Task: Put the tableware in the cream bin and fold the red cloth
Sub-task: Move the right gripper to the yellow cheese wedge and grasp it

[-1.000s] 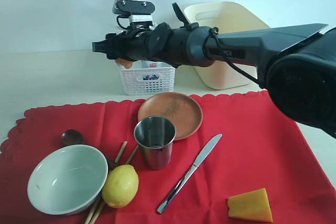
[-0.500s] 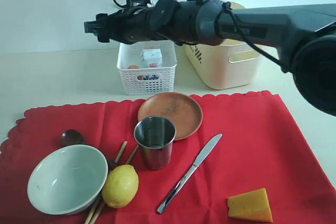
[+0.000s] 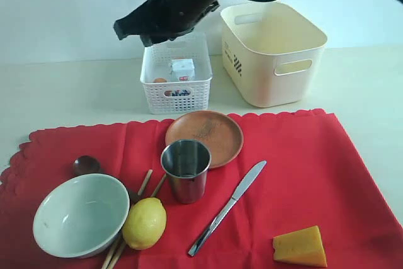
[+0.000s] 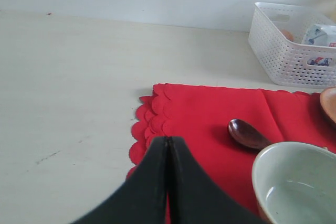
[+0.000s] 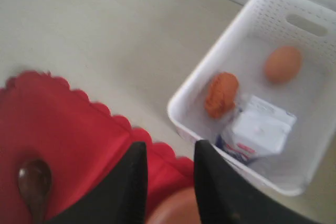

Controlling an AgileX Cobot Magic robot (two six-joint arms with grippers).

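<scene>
Exterior view: the red cloth [image 3: 302, 174] lies spread flat and unfolded across the front of the table, its scalloped edges showing, and all the tableware rests on it. Behind it, off the cloth, the cream bin [image 3: 264, 86] stands upright, with the white lattice basket [image 3: 176, 96] just beside it toward the left of the view. The right gripper [image 3: 123, 29] hangs in the air above the basket's left side. In the right wrist view its two fingers stand apart with nothing between them. The left gripper [image 4: 168, 142] shows only in the left wrist view: its fingers are pressed together on nothing, above the cloth's scalloped edge.

On the cloth, the pale green-white bowl [image 3: 80, 214] sits upright at the front left. The round brown plate [image 3: 214, 130] lies near the back edge, in front of the basket. The steel cup [image 3: 186, 171] stands upright, its rim overlapping the plate's front edge from this angle. The silver knife [image 3: 228, 208] lies slantwise to the right of the cup. A lemon [image 3: 145, 223] sits just beside the bowl, on top of the wooden chopsticks [image 3: 145, 182], and a wedge of cheese [image 3: 300, 246] lies at the front right. The dark wooden spoon [image 3: 86, 165] shows its bowl end behind the pale bowl. A milk carton [image 3: 182, 69], an egg [image 5: 283, 64] and a blurred orange item [image 5: 221, 94] lie in the basket
</scene>
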